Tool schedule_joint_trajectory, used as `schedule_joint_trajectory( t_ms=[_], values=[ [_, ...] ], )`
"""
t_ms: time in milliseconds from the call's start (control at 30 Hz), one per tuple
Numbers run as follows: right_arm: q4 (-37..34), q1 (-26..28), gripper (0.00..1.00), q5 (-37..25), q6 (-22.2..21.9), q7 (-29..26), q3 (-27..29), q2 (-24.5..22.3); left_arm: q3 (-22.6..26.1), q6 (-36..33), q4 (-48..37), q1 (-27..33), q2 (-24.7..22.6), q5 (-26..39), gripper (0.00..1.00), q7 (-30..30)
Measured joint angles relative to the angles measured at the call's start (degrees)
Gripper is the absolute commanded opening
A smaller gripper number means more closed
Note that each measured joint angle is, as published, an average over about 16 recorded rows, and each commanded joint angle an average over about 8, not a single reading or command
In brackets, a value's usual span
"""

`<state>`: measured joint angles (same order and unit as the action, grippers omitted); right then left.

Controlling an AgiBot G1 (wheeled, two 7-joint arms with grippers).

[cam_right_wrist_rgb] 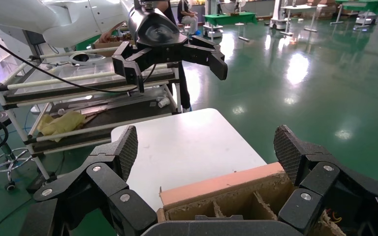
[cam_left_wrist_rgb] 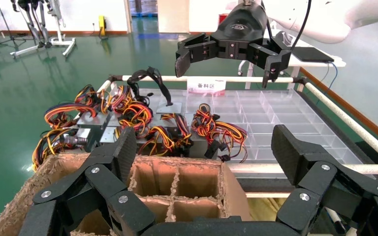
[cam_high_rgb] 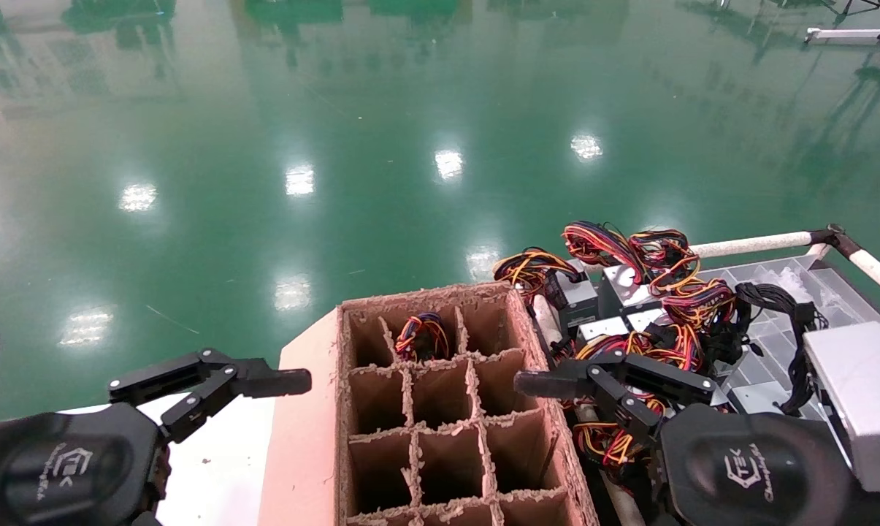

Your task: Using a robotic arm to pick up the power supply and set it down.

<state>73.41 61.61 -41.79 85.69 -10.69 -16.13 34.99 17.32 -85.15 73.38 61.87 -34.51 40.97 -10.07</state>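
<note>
Several power supplies (cam_high_rgb: pixel 618 288) (cam_left_wrist_rgb: pixel 96 120), silver boxes with red, orange and yellow wire bundles, lie heaped at the left end of a clear tray (cam_left_wrist_rgb: pixel 275 113). Another one's wires (cam_high_rgb: pixel 421 336) poke from a far cell of the cardboard box (cam_high_rgb: pixel 425 294). My right gripper (cam_right_wrist_rgb: pixel 206 142) hovers open and empty just above the heap, beside the box's right wall, one finger (cam_high_rgb: pixel 549 383) pointing left. My left gripper (cam_left_wrist_rgb: pixel 204 147) hangs open and empty over the white table left of the box, with one finger (cam_high_rgb: pixel 279 381) pointing right.
The divided cardboard box (cam_left_wrist_rgb: pixel 177 169) (cam_right_wrist_rgb: pixel 226 184) stands between both arms. A grey unit (cam_high_rgb: pixel 856 387) with black cables (cam_high_rgb: pixel 775 307) sits beside the heap. White rails (cam_high_rgb: pixel 754 243) frame the tray. The white table (cam_high_rgb: pixel 220 453) (cam_right_wrist_rgb: pixel 187 142) lies left; green floor lies beyond.
</note>
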Motion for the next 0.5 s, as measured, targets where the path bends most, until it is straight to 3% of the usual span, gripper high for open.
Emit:
schedule_joint_trajectory(
  t_ms=[500],
  values=[
    [0.01, 0.00, 1.00, 0.00, 0.00, 0.00, 0.01, 0.00, 0.00, 0.00, 0.00, 0.00, 0.00, 0.00, 0.00, 0.00]
  ],
)
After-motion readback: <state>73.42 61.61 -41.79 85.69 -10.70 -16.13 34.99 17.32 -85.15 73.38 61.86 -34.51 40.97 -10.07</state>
